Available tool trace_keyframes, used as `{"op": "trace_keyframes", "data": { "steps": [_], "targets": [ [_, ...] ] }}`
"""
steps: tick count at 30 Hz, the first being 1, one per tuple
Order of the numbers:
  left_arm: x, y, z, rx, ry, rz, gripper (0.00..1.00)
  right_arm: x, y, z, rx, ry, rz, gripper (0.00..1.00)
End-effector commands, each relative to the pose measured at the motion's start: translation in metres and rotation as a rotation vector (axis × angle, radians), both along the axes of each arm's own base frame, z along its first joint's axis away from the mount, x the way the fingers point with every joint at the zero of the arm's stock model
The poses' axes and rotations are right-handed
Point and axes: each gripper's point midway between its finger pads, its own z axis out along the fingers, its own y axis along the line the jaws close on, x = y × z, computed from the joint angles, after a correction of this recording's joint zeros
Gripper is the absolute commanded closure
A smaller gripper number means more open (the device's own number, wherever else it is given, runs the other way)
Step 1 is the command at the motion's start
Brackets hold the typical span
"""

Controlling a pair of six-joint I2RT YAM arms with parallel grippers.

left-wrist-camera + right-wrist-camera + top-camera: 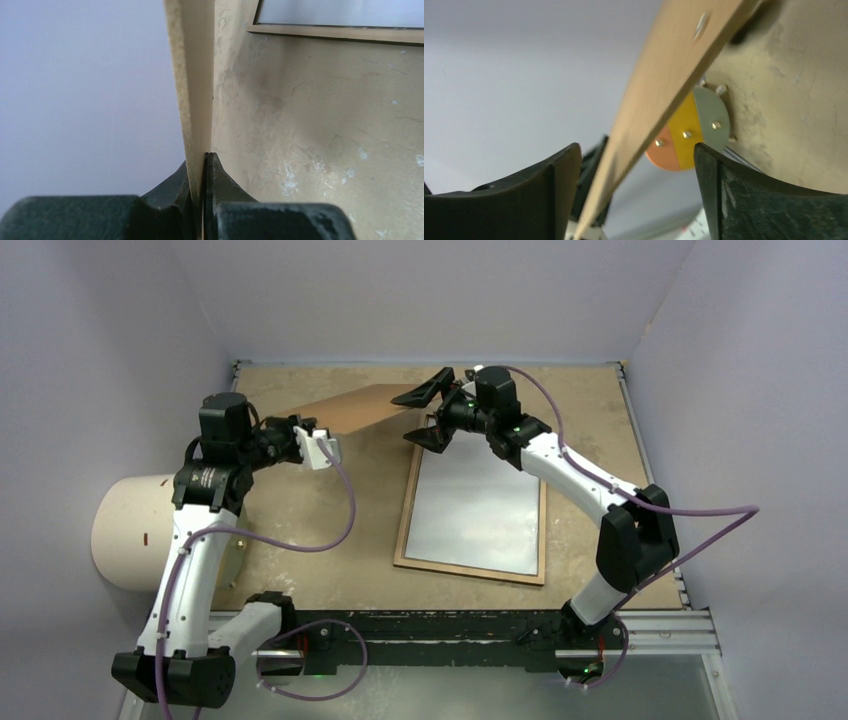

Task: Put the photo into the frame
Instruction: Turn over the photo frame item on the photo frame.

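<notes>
Top view, you have the left gripper (328,436) clamped on the raised brown backing board (345,408), the right gripper (403,418) spread wide at its end, and the frame (470,568) back-up on the table (300,520); left wrist, fingers (220,180) pinching the board's edge (195,75); right wrist, the board (674,75) between parted fingers (564,170).

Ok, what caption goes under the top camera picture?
The left end effector pinches the brown backing board aloft; right end effector open around its end, frame flat below.

Our mottled tan table (320,530)
We see one frame (470,573) lying flat right of centre, brown rim, pale inside.
</notes>
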Motion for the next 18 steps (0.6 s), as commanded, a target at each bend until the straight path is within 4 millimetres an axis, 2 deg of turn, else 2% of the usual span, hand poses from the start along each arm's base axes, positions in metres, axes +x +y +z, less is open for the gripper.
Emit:
{"op": "trace_keyframes", "data": {
  "steps": [1,2,3,4,5,6,8,10,14,18],
  "targets": [
    [0.015,-0.006,0.066,0.006,-0.180,-0.040,1.00,-0.043,-0.017,0.045,-0.051,-0.434,0.324,0.04],
    [0.015,-0.007,0.067,0.013,-0.166,-0.053,1.00,-0.053,-0.021,0.050,-0.073,-0.519,0.409,0.04],
    [0.014,-0.009,0.065,0.018,-0.151,-0.067,1.00,-0.063,-0.028,0.055,-0.124,-0.678,0.498,0.02],
    [0.012,-0.011,0.068,0.015,-0.148,-0.084,1.00,-0.065,-0.035,0.059,-0.195,-0.732,0.509,0.01],
    [0.009,-0.013,0.069,0.009,-0.146,-0.097,1.00,-0.058,-0.048,0.059,-0.345,-0.879,0.503,0.01],
    [0.007,-0.015,0.070,0.007,-0.147,-0.111,1.00,-0.056,-0.059,0.058,-0.452,-0.956,0.505,0.01],
    [0.003,-0.018,0.069,0.008,-0.139,-0.130,1.00,-0.057,-0.071,0.061,-0.543,-1.069,0.498,0.01],
    [0.000,-0.018,0.065,0.023,-0.110,-0.141,1.00,-0.049,-0.082,0.061,-0.650,-1.169,0.483,0.01],
    [-0.005,-0.017,0.050,0.073,-0.025,-0.169,1.00,-0.045,-0.088,0.059,-0.733,-1.270,0.554,0.02],
    [-0.006,-0.016,0.048,0.075,-0.014,-0.163,1.00,-0.053,-0.076,0.053,-0.739,-1.391,0.653,0.03]
  ]
}}
